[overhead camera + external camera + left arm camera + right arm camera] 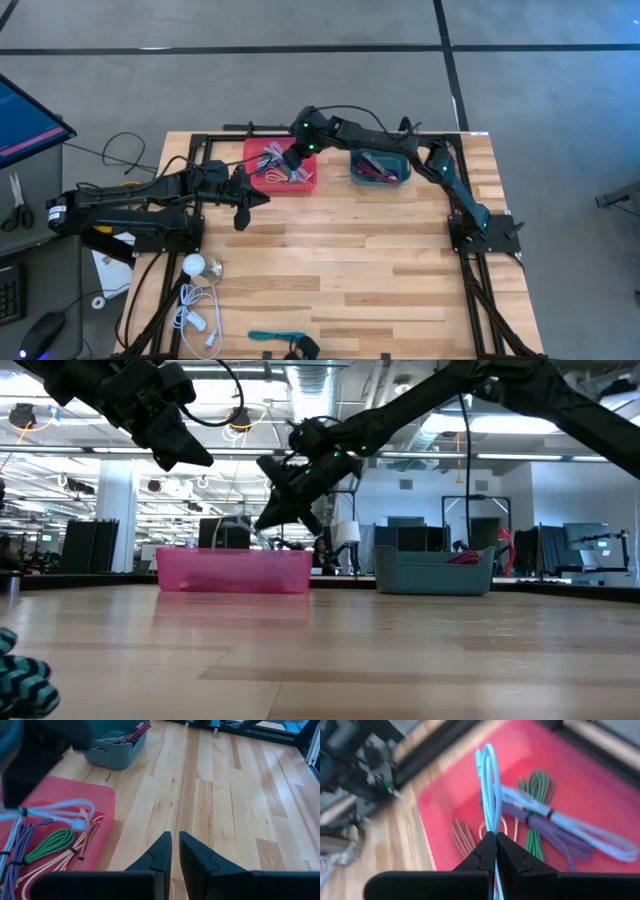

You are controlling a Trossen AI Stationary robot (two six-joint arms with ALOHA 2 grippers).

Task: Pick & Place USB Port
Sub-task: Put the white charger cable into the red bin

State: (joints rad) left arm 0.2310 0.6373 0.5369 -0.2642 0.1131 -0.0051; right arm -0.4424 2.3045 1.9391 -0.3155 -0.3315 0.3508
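A red tray (305, 184) at the table's far side holds several bundled cables: green, purple, pink and light blue. My right gripper (495, 836) hangs over the tray (445, 805) and is shut on a light-blue cable (487, 770). In the low view it (275, 510) is above the tray's wall (235, 570). My left gripper (175, 837) hovers over bare wood just near-left of the tray (60, 790). Its fingers are shut and hold nothing. In the high view it (245, 205) is beside the tray's near-left corner. My right gripper pinches the light-blue cable between its two fingertips at a doubled loop (492, 826), coming from above and pointing down into the tray. The strands run along the fingers. The loop is raised off the other cables, and the cable's far part (580, 837) is also in the air above them.
A teal bin (380, 168) with red and dark cables stands right of the tray. A white round object and white cable (195, 290) lie near the table's left edge, and a teal cable (278, 337) lies at the near edge. Bare wood spans the middle and right.
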